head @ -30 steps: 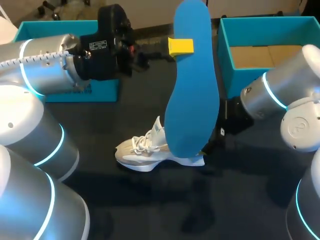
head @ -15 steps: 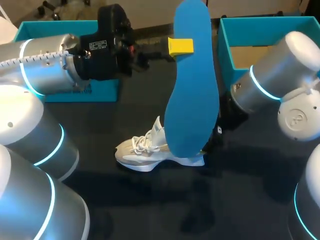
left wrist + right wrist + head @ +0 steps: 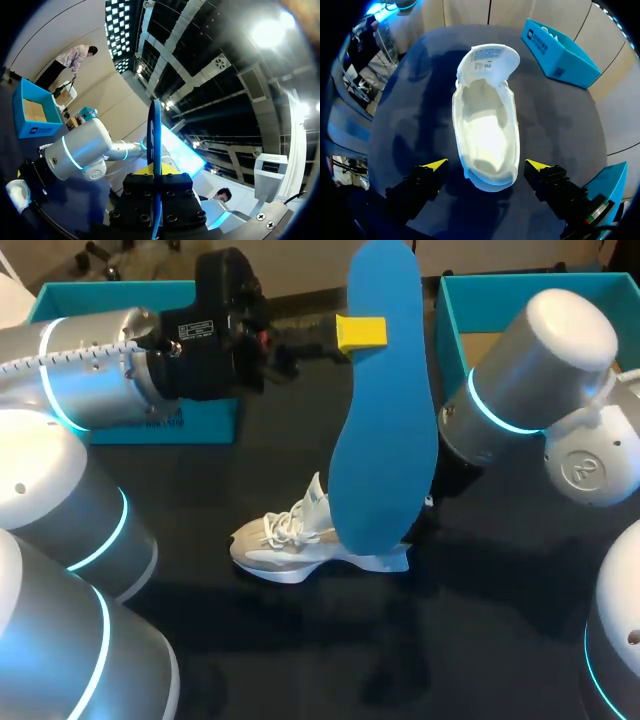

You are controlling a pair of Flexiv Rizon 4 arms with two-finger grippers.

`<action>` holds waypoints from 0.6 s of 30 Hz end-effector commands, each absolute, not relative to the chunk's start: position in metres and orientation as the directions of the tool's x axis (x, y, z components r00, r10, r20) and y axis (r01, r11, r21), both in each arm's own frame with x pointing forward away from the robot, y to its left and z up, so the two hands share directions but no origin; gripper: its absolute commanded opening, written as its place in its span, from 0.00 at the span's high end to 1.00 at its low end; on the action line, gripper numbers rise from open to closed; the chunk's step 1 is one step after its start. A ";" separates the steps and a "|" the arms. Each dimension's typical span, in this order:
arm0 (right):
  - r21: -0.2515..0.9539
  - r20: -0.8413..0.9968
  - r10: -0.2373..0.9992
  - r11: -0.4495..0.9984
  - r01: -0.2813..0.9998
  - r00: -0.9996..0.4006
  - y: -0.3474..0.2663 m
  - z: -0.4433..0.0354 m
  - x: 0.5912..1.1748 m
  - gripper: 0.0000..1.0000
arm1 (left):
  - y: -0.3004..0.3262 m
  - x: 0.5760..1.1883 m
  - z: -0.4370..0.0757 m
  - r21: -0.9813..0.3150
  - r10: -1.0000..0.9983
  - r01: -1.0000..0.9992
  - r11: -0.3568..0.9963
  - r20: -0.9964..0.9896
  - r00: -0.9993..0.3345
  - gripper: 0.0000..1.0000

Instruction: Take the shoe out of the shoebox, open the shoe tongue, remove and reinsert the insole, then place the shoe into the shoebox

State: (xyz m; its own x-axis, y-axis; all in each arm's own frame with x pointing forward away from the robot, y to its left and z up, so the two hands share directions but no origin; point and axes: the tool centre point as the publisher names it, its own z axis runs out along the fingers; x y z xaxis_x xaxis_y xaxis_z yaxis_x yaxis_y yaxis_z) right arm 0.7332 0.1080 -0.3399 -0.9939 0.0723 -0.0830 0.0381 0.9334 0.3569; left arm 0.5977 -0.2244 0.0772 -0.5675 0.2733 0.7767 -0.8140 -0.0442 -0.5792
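While left fingers (image 3: 362, 333) clamp insole (image 3: 385, 420) aloft | right fingers (image 3: 434, 165) wide, gaps flanking shoe (image 3: 485, 125)

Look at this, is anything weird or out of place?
Only one thing looks funny: the blue insole is out of the shoe, held up in the air by the left gripper. The shoe sits on the table with its tongue folded open and nothing inside. Nothing looks spilled or broken.
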 end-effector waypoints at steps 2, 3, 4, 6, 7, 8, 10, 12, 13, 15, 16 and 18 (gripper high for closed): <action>0.284 -0.087 0.075 0.958 0.048 -0.993 0.112 -0.339 0.732 0.00 | -0.227 0.591 0.079 -0.576 0.270 -0.815 -0.059 0.777 -0.569 1.00; 0.284 -0.087 0.075 0.958 0.048 -0.993 0.112 -0.339 0.732 0.00 | -0.227 0.591 0.079 -0.576 0.270 -0.815 -0.059 0.777 -0.569 1.00; 0.284 -0.087 0.075 0.958 0.048 -0.993 0.112 -0.339 0.732 0.00 | -0.227 0.591 0.079 -0.576 0.270 -0.815 -0.059 0.777 -0.569 1.00; 0.284 -0.087 0.075 0.958 0.048 -0.993 0.112 -0.339 0.732 0.00 | -0.227 0.591 0.079 -0.576 0.270 -0.815 -0.059 0.777 -0.569 1.00; 0.284 -0.087 0.075 0.958 0.048 -0.993 0.112 -0.339 0.732 0.00 | -0.227 0.591 0.079 -0.576 0.270 -0.815 -0.059 0.777 -0.569 1.00; 0.284 -0.087 0.075 0.958 0.048 -0.993 0.112 -0.339 0.732 0.00 | -0.227 0.591 0.079 -0.576 0.270 -0.815 -0.059 0.777 -0.569 1.00; 0.270 -0.104 0.058 0.962 0.028 -0.993 0.113 -0.339 0.733 0.00 | -0.227 0.591 0.079 -0.576 0.270 -0.815 -0.059 0.777 -0.569 1.00; 0.243 -0.130 0.053 0.970 0.020 -0.990 0.113 -0.341 0.736 0.00 | -0.227 0.591 0.079 -0.576 0.270 -0.815 -0.059 0.777 -0.569 1.00; 0.224 -0.139 0.049 0.974 0.017 -0.989 0.113 -0.341 0.738 0.00 | -0.227 0.591 0.079 -0.576 0.270 -0.815 -0.059 0.777 -0.569 1.00; 0.220 -0.162 0.045 0.976 0.009 -0.986 0.111 -0.343 0.741 0.00 | -0.227 0.591 0.079 -0.576 0.270 -0.815 -0.059 0.777 -0.569 1.00; 0.214 -0.167 0.034 0.977 -0.002 -0.985 0.110 -0.342 0.743 0.00 | -0.227 0.591 0.079 -0.576 0.270 -0.815 -0.059 0.777 -0.569 1.00; 0.211 -0.162 0.031 0.978 -0.004 -0.986 0.108 -0.342 0.747 0.00 | -0.227 0.591 0.079 -0.576 0.270 -0.815 -0.059 0.777 -0.569 1.00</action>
State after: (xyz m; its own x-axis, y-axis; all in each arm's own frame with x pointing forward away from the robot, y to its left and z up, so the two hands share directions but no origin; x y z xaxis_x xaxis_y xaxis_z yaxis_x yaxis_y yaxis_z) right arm 0.7439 0.1046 -0.3421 -0.9861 0.0293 -0.1638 -0.0096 0.9727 0.2319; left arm 0.5979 -0.2243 0.0771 -0.5675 0.2735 0.7766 -0.8139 -0.0440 -0.5793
